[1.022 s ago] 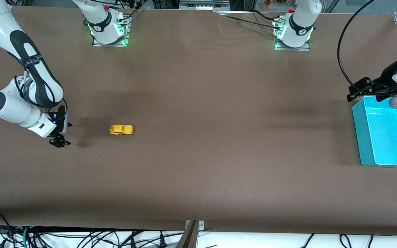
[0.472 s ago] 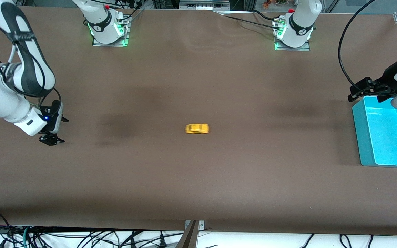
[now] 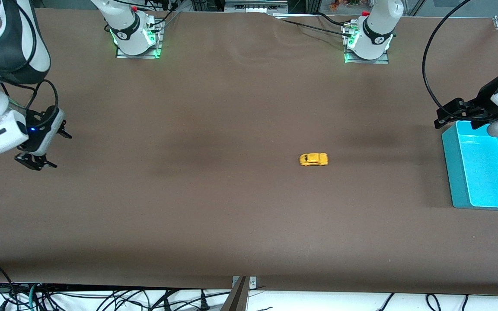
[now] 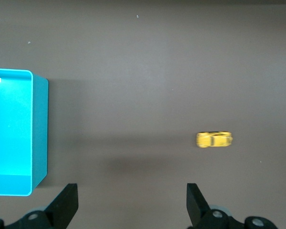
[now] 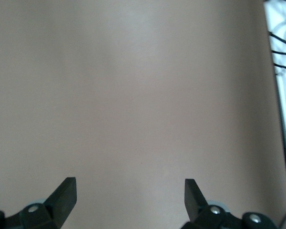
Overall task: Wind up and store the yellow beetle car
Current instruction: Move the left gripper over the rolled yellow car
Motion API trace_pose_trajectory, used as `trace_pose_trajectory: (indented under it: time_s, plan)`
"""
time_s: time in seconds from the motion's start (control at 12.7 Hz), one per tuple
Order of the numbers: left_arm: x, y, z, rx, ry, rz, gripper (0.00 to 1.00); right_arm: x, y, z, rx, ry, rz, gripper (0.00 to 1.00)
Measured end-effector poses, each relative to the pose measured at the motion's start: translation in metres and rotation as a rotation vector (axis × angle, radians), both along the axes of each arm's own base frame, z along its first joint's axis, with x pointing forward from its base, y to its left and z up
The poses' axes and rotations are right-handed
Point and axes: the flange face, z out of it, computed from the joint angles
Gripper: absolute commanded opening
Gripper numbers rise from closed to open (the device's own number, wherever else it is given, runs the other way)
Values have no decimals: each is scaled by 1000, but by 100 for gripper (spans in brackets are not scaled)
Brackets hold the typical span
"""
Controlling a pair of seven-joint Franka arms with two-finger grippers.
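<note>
On the table (image 3: 240, 224), the car (image 3: 313, 159) now sits past the middle, toward the left arm's end, upright on its wheels and well apart from everything else. A second ago it stood close beside the right gripper at the right arm's end; half a second ago it was about mid-table. It has run the length between under its own spring, so the winding and release look done, and it is sharper here than in the earlier views, which suggests it is slowing or stopped.

The right gripper (image 3: 35, 161) has pulled back and risen toward its own end of the table; its fingers stand wide apart and hold nothing, with only bare table under them in the right wrist view.

The left gripper (image 3: 448, 115) waits over the bin's (image 3: 456, 172) edge, fingers (image 4: 68, 200) spread fully and empty. Its wrist view shows both the car (image 4: 214, 139) and the bin (image 4: 39, 129) below, well apart.

What remains, I judge, is storing: the left arm should reach to the car, pick it up and drop it in the bin.
</note>
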Motion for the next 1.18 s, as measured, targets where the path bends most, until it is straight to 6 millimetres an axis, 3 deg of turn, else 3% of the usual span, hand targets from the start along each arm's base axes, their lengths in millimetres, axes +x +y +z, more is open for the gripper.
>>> trace_pose_trajectory:
  time_s: [0.39, 0.63, 0.87, 1.18]
  plan:
    - [14, -9, -34, -1, 57, -37, 100, -18, 12, 42, 22, -19, -376, 100]
    - [16, -43, -57, -23, 98, -257, 100, -35, 32, 58, 48, 33, -779, 100]
    - [10, -83, -109, -46, 194, -444, 100, -49, 57, 74, 94, 62, -1006, 100]
    - [-10, -116, -191, -71, 247, -760, 100, -55, 55, 78, 102, 85, -1093, 100]
